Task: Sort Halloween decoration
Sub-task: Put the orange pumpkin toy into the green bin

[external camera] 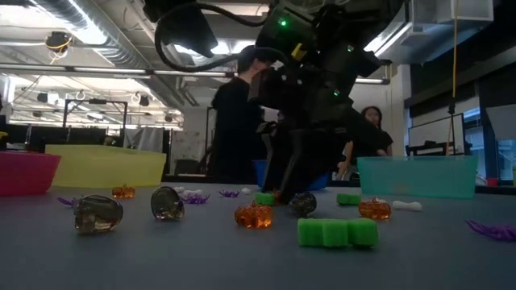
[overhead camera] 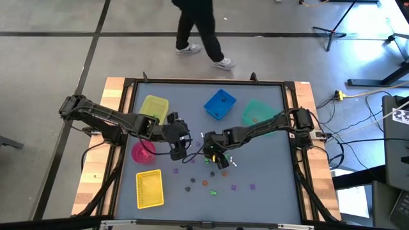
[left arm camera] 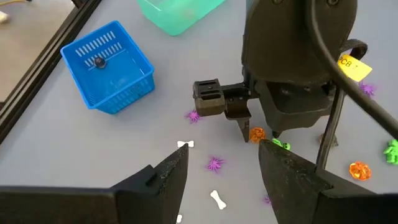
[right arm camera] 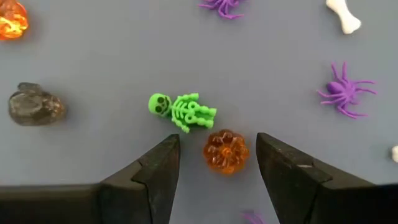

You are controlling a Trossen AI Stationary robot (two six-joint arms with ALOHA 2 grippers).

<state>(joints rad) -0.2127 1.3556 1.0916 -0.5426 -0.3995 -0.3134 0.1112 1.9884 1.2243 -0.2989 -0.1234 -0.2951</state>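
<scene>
Right gripper (right arm camera: 216, 163) low over the surface (right arm camera: 93, 50), jaws released, straddling an orange pumpkin (right arm camera: 226, 150) (translucent, ribbed). Green skeleton (right arm camera: 183, 111) just beside. Left gripper (left arm camera: 217, 171) released, nearby.

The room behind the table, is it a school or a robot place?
Probably a robot lab or workshop: bare ceiling pipes, a concrete floor with loose cables, and a person walking past the work table.

Robotics lab, industrial hall: exposed ceiling ducts (external camera: 72, 20) and strip lights seen, concrete floor (overhead camera: 57, 57), tripod stands (overhead camera: 332, 29), cables (overhead camera: 358, 96), framed test table (overhead camera: 268, 185), persons (external camera: 234, 121) behind.
</scene>
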